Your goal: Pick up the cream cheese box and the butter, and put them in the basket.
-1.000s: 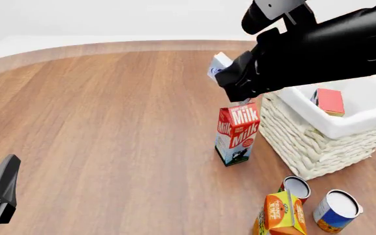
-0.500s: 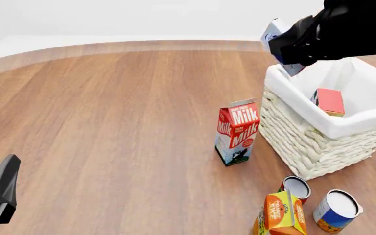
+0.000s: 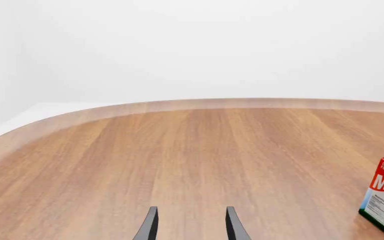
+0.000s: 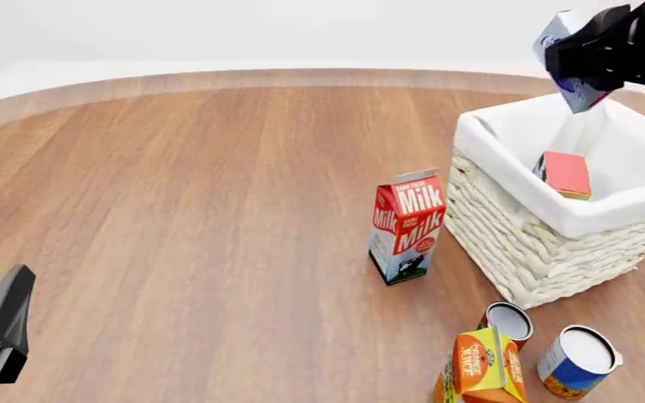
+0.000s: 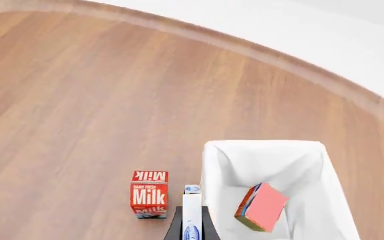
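Front view: the right gripper (image 4: 587, 63) holds the cream cheese box (image 4: 561, 52) clamped in its jaws above the basket (image 4: 547, 243), where the butter (image 4: 566, 174) lies. Left wrist view: the left gripper (image 3: 190, 226) hovers over the tabletop (image 3: 178, 160), jaws apart. Right wrist view: the box sits between the jaws beside the basket's rim.

- Cream cheese box (image 4: 569, 63): small, white with blue markings; tilted, held aloft over the basket's far rim.
- Butter (image 4: 566, 174): red-orange carton, lying tilted inside the basket.
- Basket (image 4: 547, 243): square whitish wicker, white liner; upright on the desk.
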`<action>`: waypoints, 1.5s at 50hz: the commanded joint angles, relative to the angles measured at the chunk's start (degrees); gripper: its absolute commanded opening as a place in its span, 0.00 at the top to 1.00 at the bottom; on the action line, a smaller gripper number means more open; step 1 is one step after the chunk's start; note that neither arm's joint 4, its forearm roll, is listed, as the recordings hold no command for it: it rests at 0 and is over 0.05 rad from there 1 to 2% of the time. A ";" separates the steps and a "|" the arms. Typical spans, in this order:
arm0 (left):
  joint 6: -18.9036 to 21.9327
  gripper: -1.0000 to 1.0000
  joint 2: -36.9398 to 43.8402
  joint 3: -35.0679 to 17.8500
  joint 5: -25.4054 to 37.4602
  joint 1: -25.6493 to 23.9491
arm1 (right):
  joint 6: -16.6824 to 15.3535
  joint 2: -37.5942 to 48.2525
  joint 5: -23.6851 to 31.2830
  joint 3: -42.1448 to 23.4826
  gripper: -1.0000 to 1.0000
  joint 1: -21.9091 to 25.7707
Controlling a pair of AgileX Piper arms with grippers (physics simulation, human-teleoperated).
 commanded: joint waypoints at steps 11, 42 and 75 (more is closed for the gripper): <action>0.00 0.00 0.00 0.00 0.00 0.00 | 3.94 0.06 -1.68 0.48 1.00 -7.30; 0.00 0.00 0.00 0.00 0.00 0.00 | 4.65 -0.48 -2.83 4.26 1.00 -13.25; 0.00 0.00 0.00 0.00 0.00 0.00 | 5.48 2.19 -5.67 4.94 1.00 -14.89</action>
